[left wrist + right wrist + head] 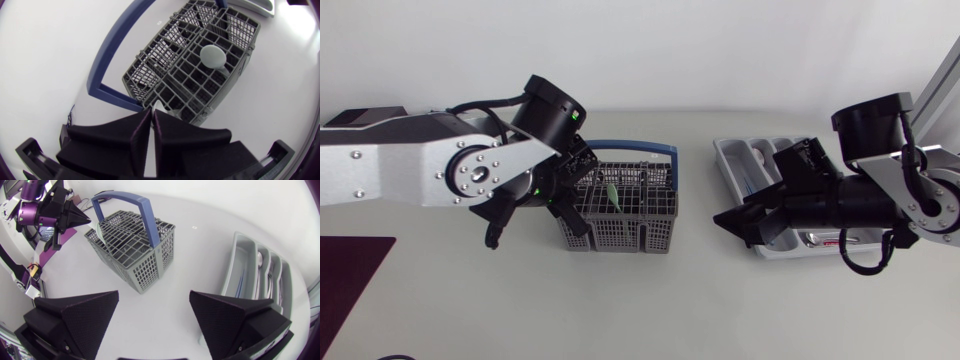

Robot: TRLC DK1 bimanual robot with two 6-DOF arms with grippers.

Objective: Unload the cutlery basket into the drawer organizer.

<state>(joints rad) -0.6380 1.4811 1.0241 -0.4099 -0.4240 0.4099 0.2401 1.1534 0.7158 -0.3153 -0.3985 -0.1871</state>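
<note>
Grey mesh basket [630, 232] with a blue handle [640, 148] is sitting mid-table, and I am holding my left gripper [152, 111] down over the corner cell on my left side. Its fingers are pressing together, and they seem to be pinching a pale piece [159, 105] that is poking up from that cell. I judge I am gripping it by the tip so it can lift straight out of the grid. A green spoon [212, 56] is standing bowl-up in a cell further along. The organizer [235, 265] is lying well apart on my right, with some cutlery in its slots. My right gripper [155, 297] is hovering just beside the organizer, pointing toward the basket, fingers spread wide and holding nothing, probably parked out of the left arm's way
</note>
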